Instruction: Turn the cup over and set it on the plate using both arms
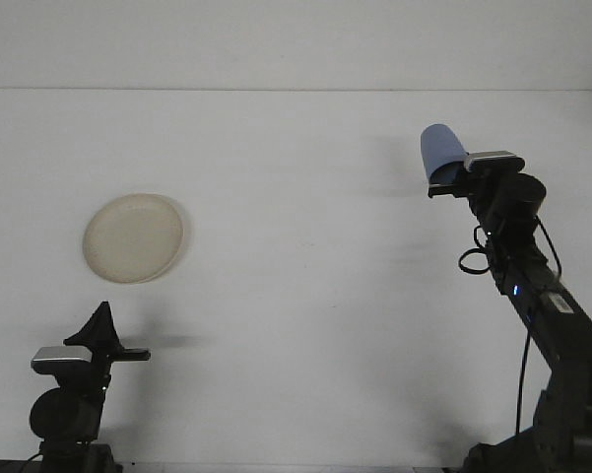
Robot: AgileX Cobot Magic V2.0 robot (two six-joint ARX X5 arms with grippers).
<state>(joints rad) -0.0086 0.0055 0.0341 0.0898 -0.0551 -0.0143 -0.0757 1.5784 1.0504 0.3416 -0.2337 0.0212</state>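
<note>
One blue cup (440,153), clamped inverted by the right gripper (451,183), could slip mid-flip; left gripper (100,325): aperture unclear, plate (134,237) distant.

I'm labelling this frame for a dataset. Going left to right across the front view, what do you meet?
Left gripper low in the near corner → cream plate lying on the table → blue cup, held up by the right gripper.
</note>
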